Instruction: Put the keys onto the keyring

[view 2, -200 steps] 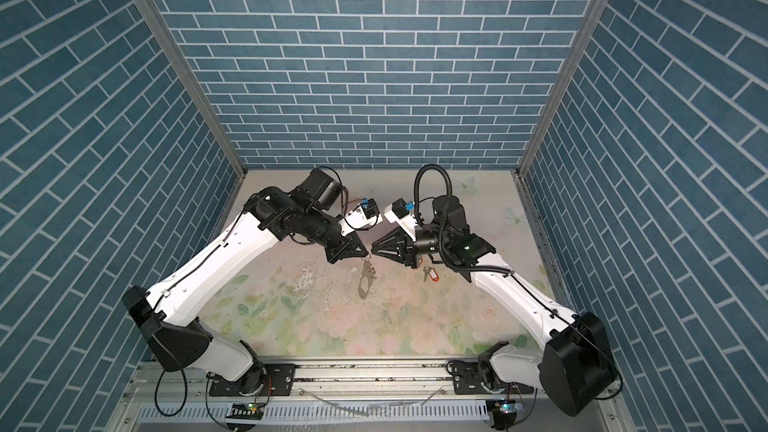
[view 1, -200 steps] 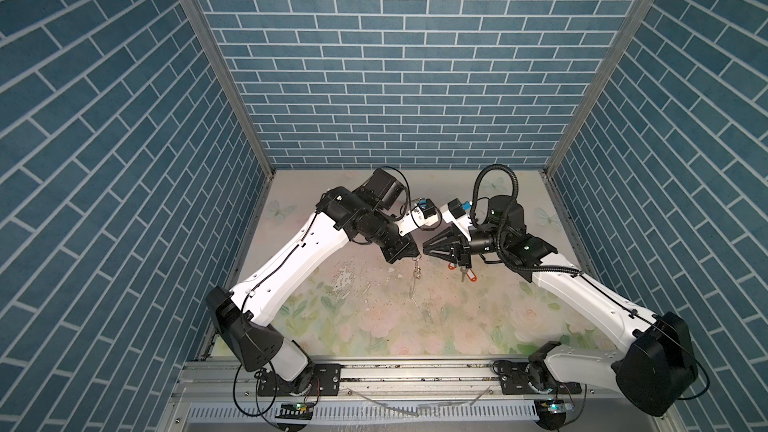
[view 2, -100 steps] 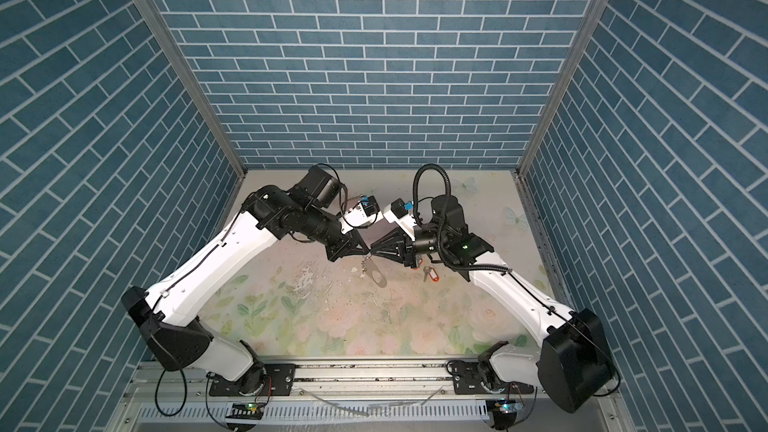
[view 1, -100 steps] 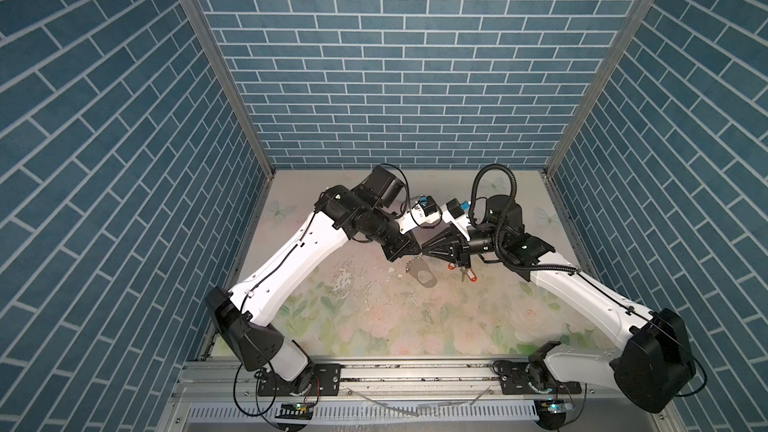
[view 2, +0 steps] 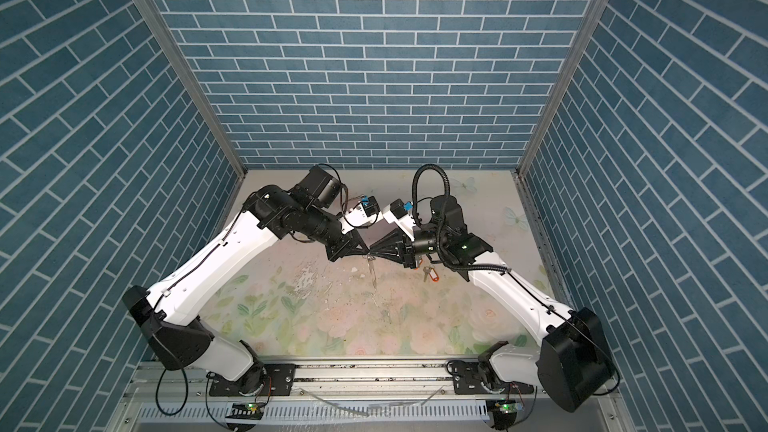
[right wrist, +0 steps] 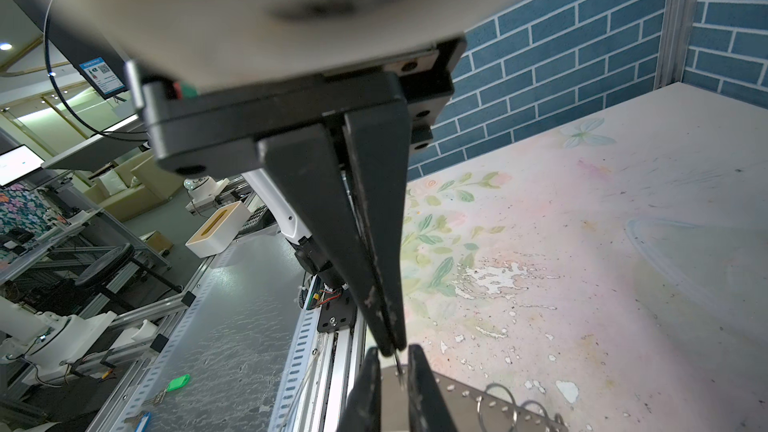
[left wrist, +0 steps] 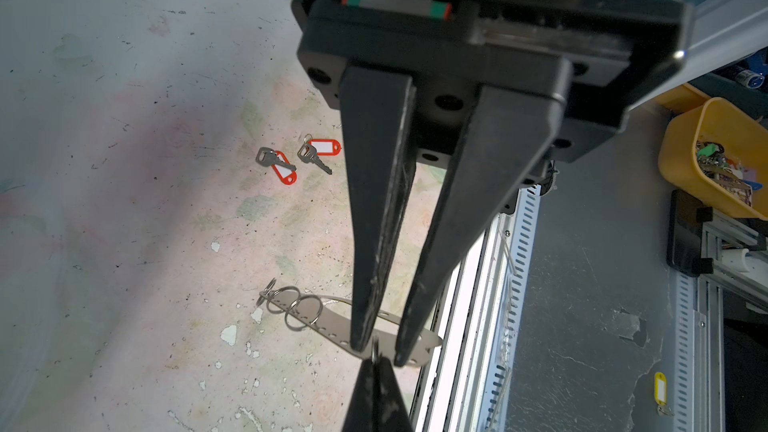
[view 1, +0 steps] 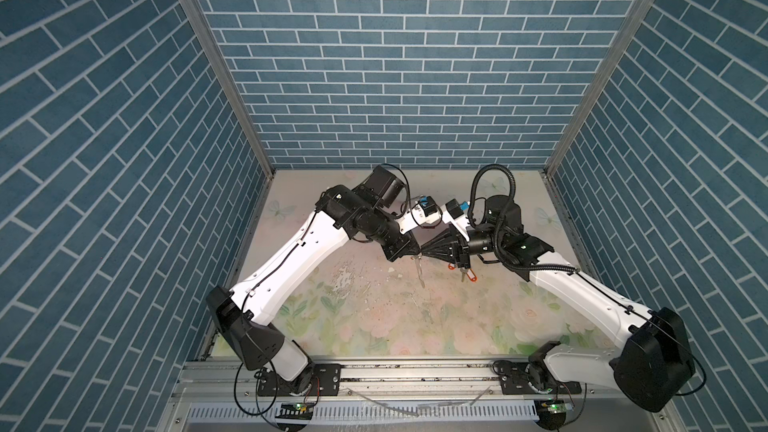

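Hanging from the left tool (left wrist: 378, 353), the keyring (left wrist: 332, 322) is a flat, elongated grey metal plate with a row of small punched holes along one edge. Silver wire rings (left wrist: 303, 313) thread through several of these holes. The left tool's tapered black fingers are clamped on a thin silver ring, with the plate hanging from it, and hold it clear of the worktop (left wrist: 124, 201). The right tool (right wrist: 392, 349) meets the left tool tip to tip, with its fingers slightly parted around the thin silver ring at the upper end of the plate. In both top views the keyring (view 1: 419, 274) shows as a narrow strip dangling below the two tips.

The keys (left wrist: 270, 158) lie loose on the worktop, side by side and well apart from the keyring. Each is small, silver and flat, with an oblong red plastic tag (left wrist: 326, 146) carrying a white label. The worktop surface is a faded floral print, scuffed, with chipped white patches.

Compared with one second ago, both arms keep nearly the same pose and the keys have not shifted. Half a second ago the keyring showed a broader face in the top views; it now hangs edge-on.
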